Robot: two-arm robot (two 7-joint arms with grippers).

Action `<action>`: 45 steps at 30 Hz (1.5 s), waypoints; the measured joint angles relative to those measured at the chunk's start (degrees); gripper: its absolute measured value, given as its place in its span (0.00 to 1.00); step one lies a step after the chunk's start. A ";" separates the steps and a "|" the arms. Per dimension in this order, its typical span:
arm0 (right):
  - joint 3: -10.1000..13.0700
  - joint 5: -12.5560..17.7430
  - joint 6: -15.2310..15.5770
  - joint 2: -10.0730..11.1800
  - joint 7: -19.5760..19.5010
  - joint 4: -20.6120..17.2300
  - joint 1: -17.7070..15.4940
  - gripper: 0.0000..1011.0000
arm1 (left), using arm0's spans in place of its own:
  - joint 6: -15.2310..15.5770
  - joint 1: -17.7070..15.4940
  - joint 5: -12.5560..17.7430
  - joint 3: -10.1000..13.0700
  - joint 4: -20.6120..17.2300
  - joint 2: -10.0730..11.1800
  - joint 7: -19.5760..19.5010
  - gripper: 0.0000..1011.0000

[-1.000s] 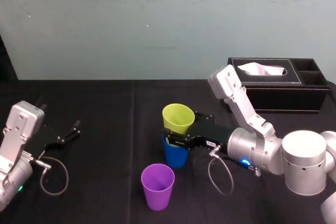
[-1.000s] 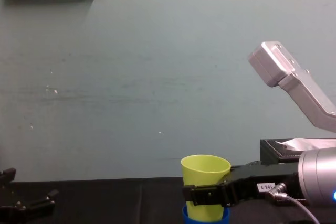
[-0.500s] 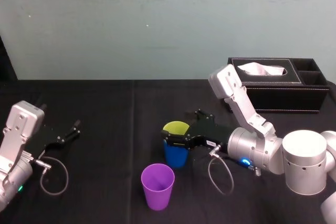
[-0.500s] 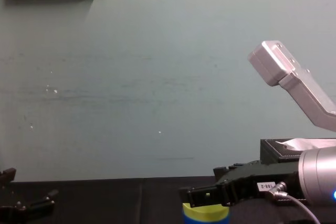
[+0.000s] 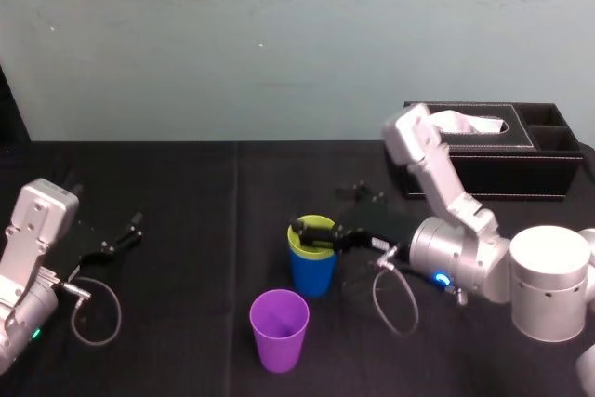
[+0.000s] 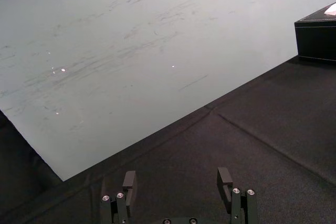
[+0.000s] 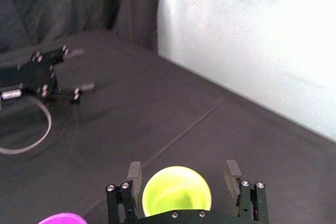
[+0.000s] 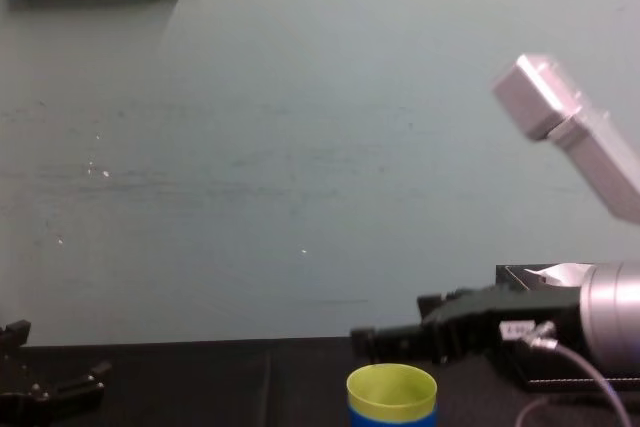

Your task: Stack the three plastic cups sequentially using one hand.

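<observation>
Tissue box (image 5: 521, 166) behind right gripper (image 5: 323, 210)

The yellow-green cup (image 8: 391, 385) sits nested inside the blue cup (image 8: 390, 416). The right gripper (image 8: 368, 339) reaches in from the right, just above its rim; the left gripper (image 8: 48, 390) rests far left.

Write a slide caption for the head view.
Right hand open over yellow-green cup nested in blue cup; purple cup stands apart in front; left hand parked at left.
</observation>
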 joint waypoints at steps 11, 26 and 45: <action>5.63 2.54 -1.41 5.11 -0.57 -8.70 -4.93 0.99 | 0.00 0.00 0.00 0.00 0.00 0.00 0.00 0.99; 11.11 8.50 -6.13 18.26 4.29 -18.75 -22.44 0.99 | 0.00 0.00 0.00 0.00 0.00 0.00 0.00 0.99; 4.94 5.46 -19.63 20.02 12.17 -13.29 -23.16 0.99 | 0.00 0.00 0.00 0.00 0.00 0.00 0.00 0.99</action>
